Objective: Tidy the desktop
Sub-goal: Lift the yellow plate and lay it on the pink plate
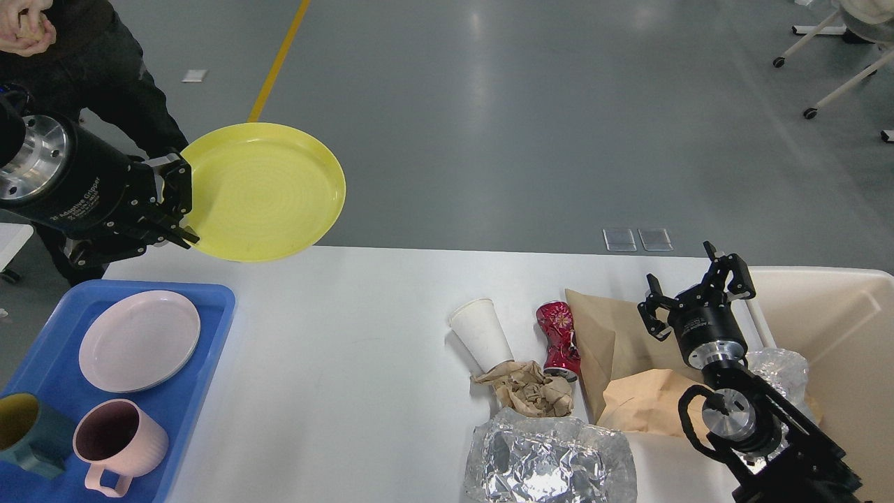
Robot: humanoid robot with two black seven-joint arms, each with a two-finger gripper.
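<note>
Head view takes in the desktop first — a broad white top filling the lower half, with litter bunched on its right side and dishes parked on the left. At the right edge sits the beige bin, holding some crumpled plastic. A blue tray lies on the left end, carrying a pink plate, a pink mug and a teal mug.

Raised above the table's far left corner is the yellow plate, pinched at its rim by the left gripper, whose fingers are clamped on it. The right gripper hovers over the brown paper with fingers spread, holding nothing.

Smaller litter: foil sheet, white paper cup on its side, crushed red can.

Risk, as I judge it: an edge pinch on a wide plate gives leverage (thin rim, smooth plastic), so a quick swing toward the tray could twist it loose — or set it down hard on the pink plate.
</note>
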